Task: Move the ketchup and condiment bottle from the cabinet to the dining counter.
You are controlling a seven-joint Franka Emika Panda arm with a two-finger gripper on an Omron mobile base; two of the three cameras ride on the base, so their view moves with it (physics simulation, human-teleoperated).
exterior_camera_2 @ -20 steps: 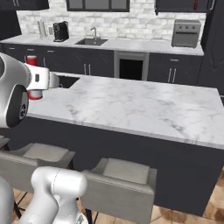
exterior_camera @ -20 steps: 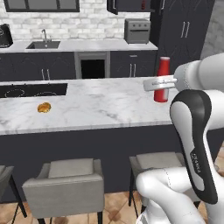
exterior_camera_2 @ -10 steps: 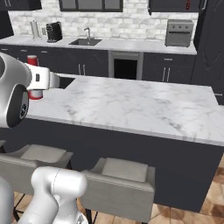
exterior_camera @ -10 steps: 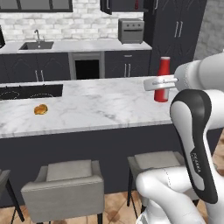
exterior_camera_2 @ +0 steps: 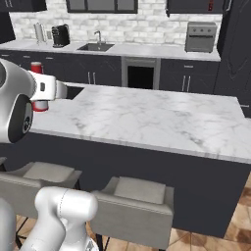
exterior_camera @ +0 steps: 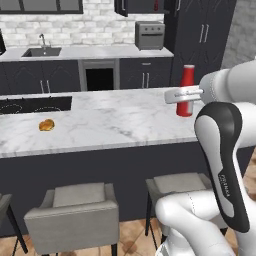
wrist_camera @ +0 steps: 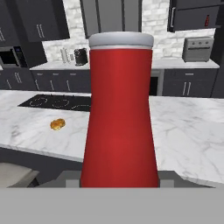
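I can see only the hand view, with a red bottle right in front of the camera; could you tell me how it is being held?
Observer: The gripper is shut on the ketchup at about mid-height, and the bottle is upright.
Operator: Thank you. Where is it relative to the dining counter?
Observer: It is at the right end of the dining counter, close to the stool-side edge. I cannot tell whether its base touches the marble.
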